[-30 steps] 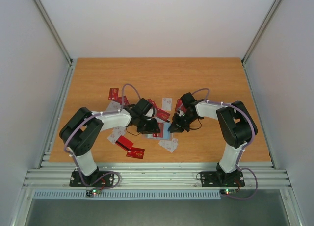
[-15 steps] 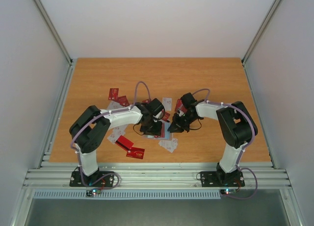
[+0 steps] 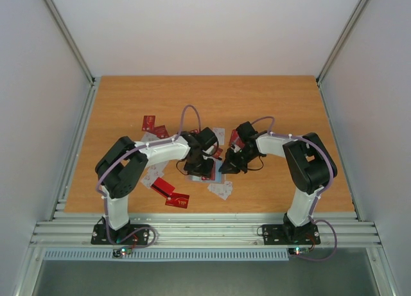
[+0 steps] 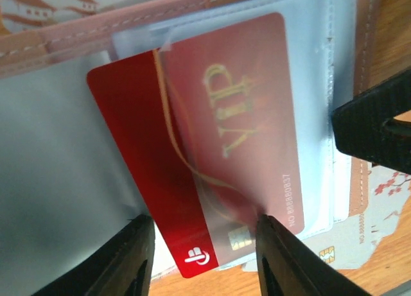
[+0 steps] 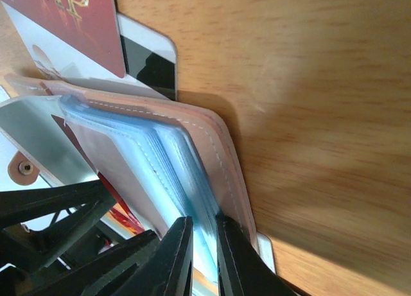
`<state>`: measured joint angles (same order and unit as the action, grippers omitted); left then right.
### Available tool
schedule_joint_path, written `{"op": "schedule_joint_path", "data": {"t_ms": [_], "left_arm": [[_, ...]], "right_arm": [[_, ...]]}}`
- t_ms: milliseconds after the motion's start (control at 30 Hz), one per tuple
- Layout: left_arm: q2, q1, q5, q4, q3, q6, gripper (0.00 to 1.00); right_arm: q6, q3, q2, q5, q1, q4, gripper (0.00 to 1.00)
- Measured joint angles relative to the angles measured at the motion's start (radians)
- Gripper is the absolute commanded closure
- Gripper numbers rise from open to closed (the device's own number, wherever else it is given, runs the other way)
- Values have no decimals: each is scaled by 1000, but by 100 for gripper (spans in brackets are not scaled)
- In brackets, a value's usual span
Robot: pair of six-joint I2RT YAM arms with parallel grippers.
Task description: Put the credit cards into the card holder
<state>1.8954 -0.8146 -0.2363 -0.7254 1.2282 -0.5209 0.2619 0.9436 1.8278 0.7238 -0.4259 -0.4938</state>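
The card holder [image 4: 77, 39] lies open at mid-table, tan cover and blue-grey clear pockets [image 5: 160, 155]. A red credit card [image 4: 128, 129] with gold VIP lettering sits slanted, its upper half under a clear pocket. My left gripper [image 4: 202, 244] is part open around the card's lower end, and its right finger covers one corner. My right gripper [image 5: 202, 235] is shut on the holder's pocket leaves beside the tan cover [image 5: 218, 155]. From above, the left gripper [image 3: 200, 164] and right gripper [image 3: 228, 165] meet over the holder [image 3: 200, 178].
Loose red cards [image 3: 164, 187] and white cards [image 3: 220, 191] lie scattered on the wooden table [image 3: 289, 103] around both grippers. More red cards [image 3: 149, 122] lie to the far left. A black-striped card [image 5: 151, 68] pokes from under the holder.
My left arm has turned its gripper a little over the red card at the holder. The right arm has stayed where it was, still gripping the holder.
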Motion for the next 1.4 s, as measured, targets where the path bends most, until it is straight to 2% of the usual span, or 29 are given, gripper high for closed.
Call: {"op": "schedule_joint_path", "data": {"t_ms": [133, 333, 833, 1400], "left_arm": [[0, -2, 17, -9, 6, 26, 48], [9, -4, 39, -34, 29, 46, 50], [39, -1, 27, -44, 68, 90, 69], [43, 23, -79, -47, 69, 83, 74]], "right_arm": [[0, 0, 7, 13, -3, 14, 87], [0, 0, 10, 21, -3, 19, 87], [2, 0, 11, 16, -3, 15, 92], [-2, 10, 11, 9, -4, 0, 89]]}}
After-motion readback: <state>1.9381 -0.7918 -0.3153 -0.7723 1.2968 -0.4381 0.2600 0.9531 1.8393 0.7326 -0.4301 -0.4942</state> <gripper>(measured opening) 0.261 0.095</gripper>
